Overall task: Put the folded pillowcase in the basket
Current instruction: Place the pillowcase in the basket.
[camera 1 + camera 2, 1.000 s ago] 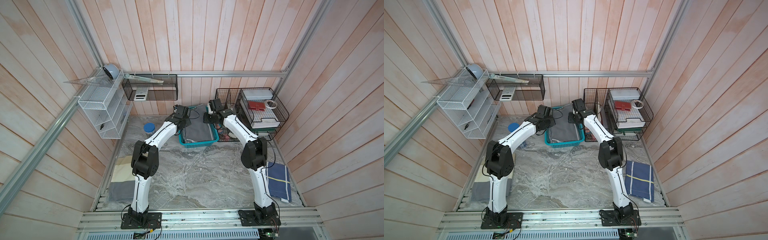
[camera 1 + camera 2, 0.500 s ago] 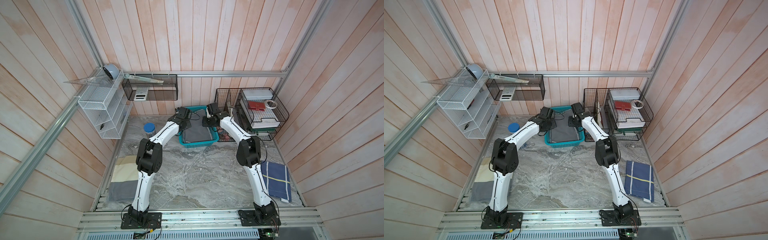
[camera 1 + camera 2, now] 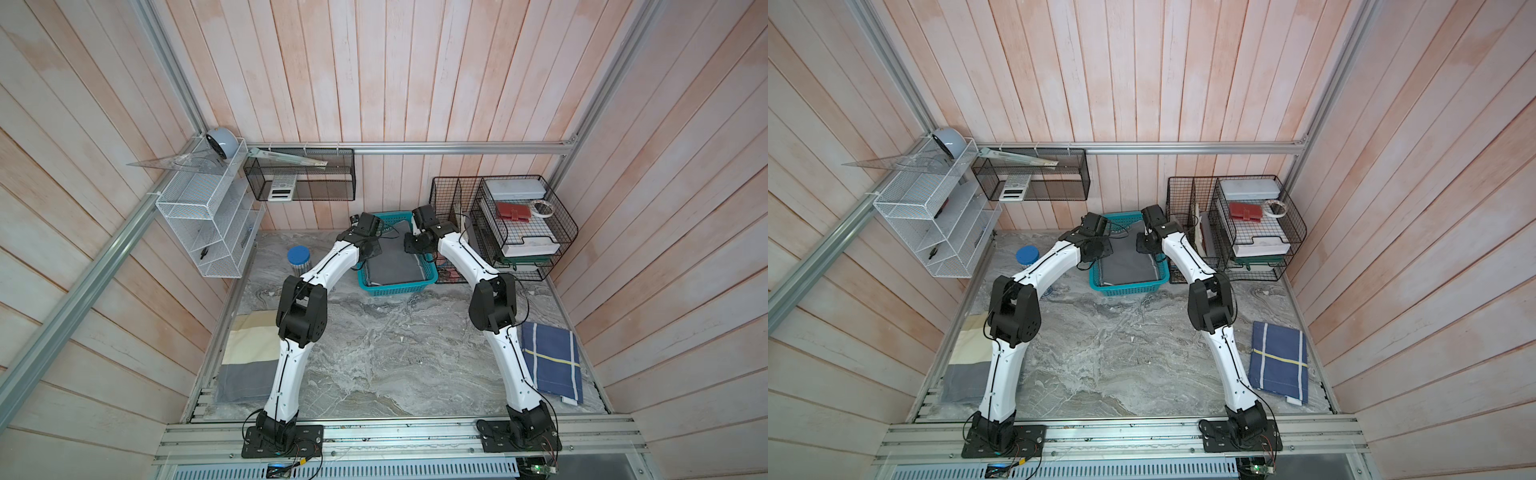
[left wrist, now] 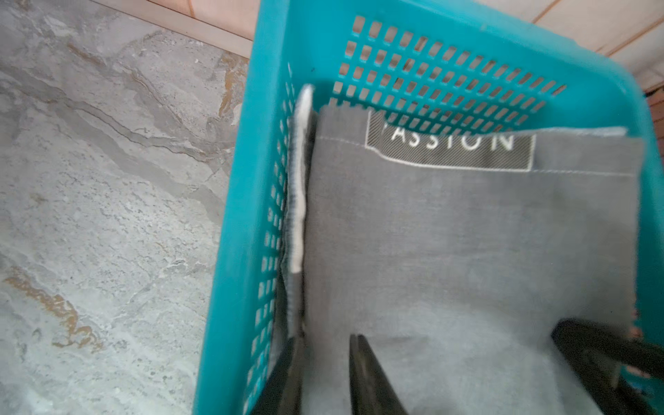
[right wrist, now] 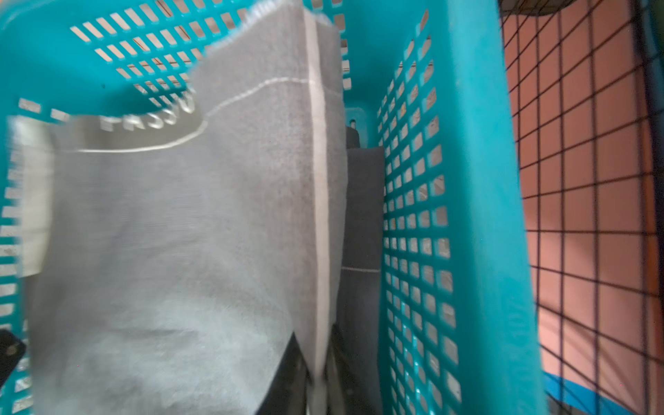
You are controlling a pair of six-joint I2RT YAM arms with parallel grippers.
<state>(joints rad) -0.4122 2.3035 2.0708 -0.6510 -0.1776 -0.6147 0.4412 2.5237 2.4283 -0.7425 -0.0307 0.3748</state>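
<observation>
The grey folded pillowcase (image 3: 392, 264) (image 3: 1125, 266) lies inside the teal basket (image 3: 397, 286) (image 3: 1127, 289) at the back of the table. Both arms reach down into the basket's far end. In the left wrist view my left gripper (image 4: 325, 339) stands open, its fingers parted over the pillowcase (image 4: 467, 233) next to the basket wall (image 4: 244, 179). In the right wrist view my right gripper (image 5: 314, 345) still pinches the white-striped edge of the pillowcase (image 5: 179, 233), which rises from the grip beside the basket wall (image 5: 478, 179). In the top views the wrists hide both grippers' fingers.
A black wire organizer (image 3: 523, 224) stands just right of the basket. A blue-lidded jar (image 3: 298, 259) stands to its left. A white mesh shelf (image 3: 208, 224) hangs on the left wall. A blue plaid cloth (image 3: 550, 361) and a cream-and-grey cloth (image 3: 249, 357) lie near the table's sides.
Both arms have lowered the pillowcase from above the basket down into it. The left jaws have parted. The right jaws have eased slightly.
</observation>
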